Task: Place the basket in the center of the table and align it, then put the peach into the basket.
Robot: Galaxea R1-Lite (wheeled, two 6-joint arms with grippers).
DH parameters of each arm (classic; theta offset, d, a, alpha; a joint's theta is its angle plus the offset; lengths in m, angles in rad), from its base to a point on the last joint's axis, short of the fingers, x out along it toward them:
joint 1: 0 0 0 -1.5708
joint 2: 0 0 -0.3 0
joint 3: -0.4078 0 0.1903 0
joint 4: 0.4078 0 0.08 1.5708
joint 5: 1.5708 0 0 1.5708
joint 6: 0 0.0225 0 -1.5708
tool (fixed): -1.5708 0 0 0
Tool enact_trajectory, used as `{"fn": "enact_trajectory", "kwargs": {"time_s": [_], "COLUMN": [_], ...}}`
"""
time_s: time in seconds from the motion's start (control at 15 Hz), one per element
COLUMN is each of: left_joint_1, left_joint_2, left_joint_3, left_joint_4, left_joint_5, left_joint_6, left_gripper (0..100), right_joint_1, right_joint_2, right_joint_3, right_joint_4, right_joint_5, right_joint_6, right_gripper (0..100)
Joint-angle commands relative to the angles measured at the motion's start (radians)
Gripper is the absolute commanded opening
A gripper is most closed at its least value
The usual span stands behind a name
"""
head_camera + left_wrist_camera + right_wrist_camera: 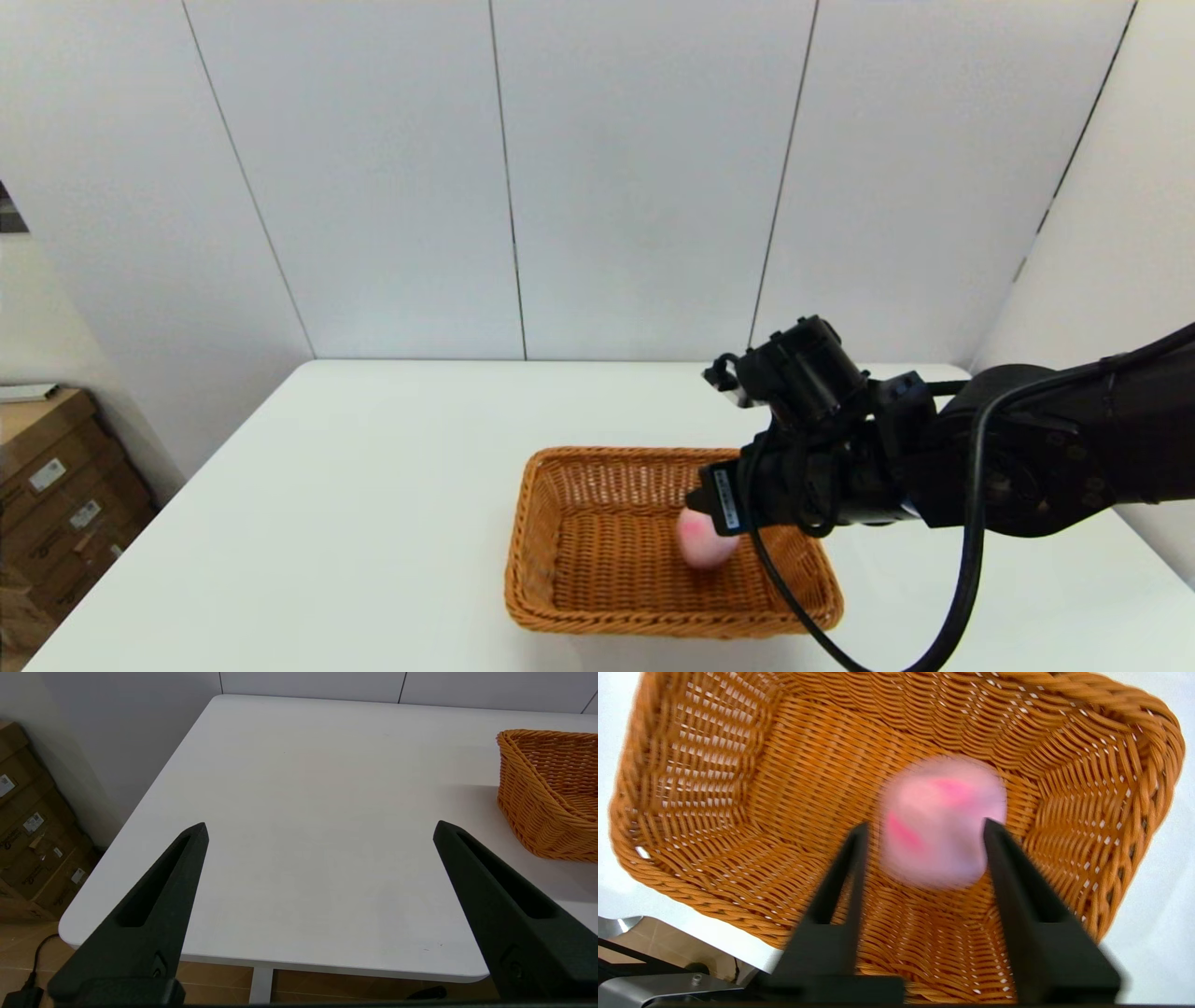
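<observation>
The right gripper (924,828) is held inside the orange-brown woven wicker basket (597,597), its black fingers spread either side of the small round pale-pink peach (941,821); it is just being released. The basket is set slightly right of the middle of the smooth white table (355,485), so little seems left. The left gripper (320,828) is parked, spread, over the table's left part.

Stacked cardboard boxes (56,485) with white labels stand on the floor at about nine o'clock, against the pale wall. Grey wall panels (635,177) with thin dark seams fill twelve o'clock. A black cable (35,956) lies on the tan floor beside the boxes.
</observation>
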Motion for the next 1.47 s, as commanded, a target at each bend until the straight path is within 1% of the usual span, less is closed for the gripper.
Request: {"fn": "enact_trajectory", "kwargs": {"time_s": [0.07,0.2,0.33,0.53,0.67,0.8,0.87,0.93,1.07,1.2,1.33,1.47], "left_joint_1": [0.000,0.000,0.000,0.000,0.000,0.000,0.000,0.000,0.000,0.000,0.000,0.000], "left_joint_2": [0.000,0.000,0.000,0.000,0.000,0.000,0.000,0.000,0.000,0.000,0.000,0.000], "left_joint_3": [0.000,0.000,0.000,0.000,0.000,0.000,0.000,0.000,0.000,0.000,0.000,0.000], "left_joint_4": [0.001,0.001,0.001,0.001,0.001,0.001,0.001,0.001,0.001,0.001,0.001,0.001], "left_joint_5": [0.000,0.001,0.001,0.000,0.001,0.000,0.000,0.000,0.000,0.001,0.000,0.001], "left_joint_6": [0.000,0.000,0.000,0.000,0.000,0.000,0.000,0.000,0.000,0.000,0.000,0.000], "left_gripper": [100,100,100,100,100,100,100,100,100,100,100,100], "right_joint_1": [-0.004,-0.012,-0.041,-0.122,-0.268,-0.448,-0.527,-0.595,-0.693,-0.727,-0.727,-0.705], "right_joint_2": [-0.006,-0.032,-0.056,-0.108,-0.122,-0.116,-0.105,-0.095,-0.076,-0.078,-0.095,-0.165], "right_joint_3": [-0.019,-0.037,-0.037,-0.034,-0.034,-0.032,-0.035,-0.038,-0.035,-0.029,-0.025,0.009], "right_joint_4": [0.001,0.004,0.007,0.015,0.025,0.027,0.024,0.024,0.024,0.024,0.025,0.027], "right_joint_5": [-0.002,-0.002,-0.002,0.000,0.001,0.062,0.070,0.073,0.075,0.075,0.073,0.079], "right_joint_6": [0.006,0.010,0.018,0.036,0.023,-0.031,-0.059,-0.077,-0.109,-0.128,-0.131,-0.129], "right_gripper": [100,100,100,100,100,100,100,100,100,100,100,100]}}
